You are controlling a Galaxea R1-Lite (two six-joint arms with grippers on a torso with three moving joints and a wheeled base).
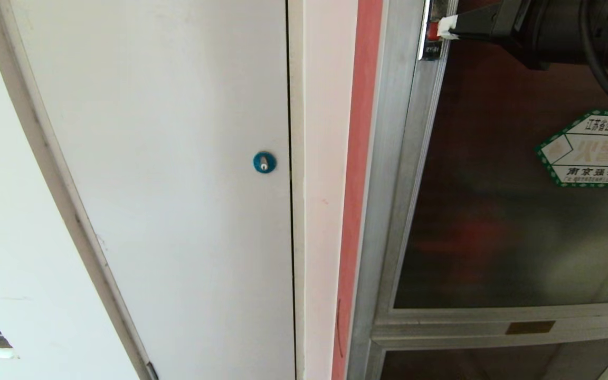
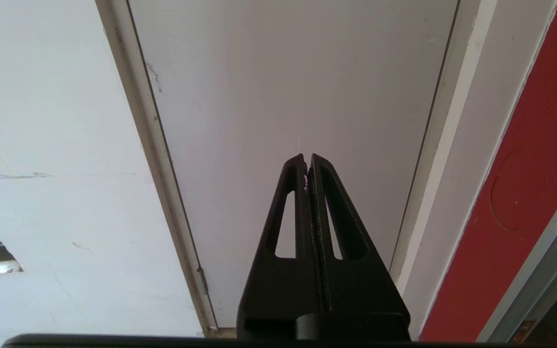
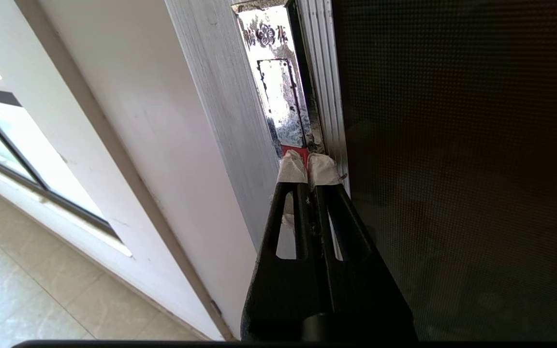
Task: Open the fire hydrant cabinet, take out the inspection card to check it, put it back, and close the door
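Head view: the fire hydrant cabinet (image 1: 388, 174) fills the right side, silver frame against a red strip of wall. Its door (image 1: 494, 221), dark tinted glass with a green-bordered hexagonal sticker (image 1: 594, 150), sits flush in the frame, apparently not yet opened. At the top of the door's edge the right gripper (image 1: 447, 27) comes in level from the right, its white-taped tips pressed together and set against the small red latch (image 1: 432, 31). Likely reason for the pressed-together tips: one narrow point fits the little latch better than spread fingers would. To the left, a plain white door (image 1: 167, 174) with a blue round lock (image 1: 264, 162); not part of the job. The inspection card is not visible; presumably inside, behind the glass.

Left wrist view: the left gripper (image 2: 307, 159) hangs with its fingers pressed together, holding nothing, pointed at the white door (image 2: 298, 96). Parked, well apart from the cabinet.

Right wrist view: the taped fingertips (image 3: 292, 169) sit at the seam between the frame (image 3: 230, 121) and the door's glass (image 3: 452, 169), touching the red latch (image 3: 295, 152) just below a shiny metal plate (image 3: 278, 96). Whether the latch has given at all cannot be told. Judgement: opening step, at the very start.
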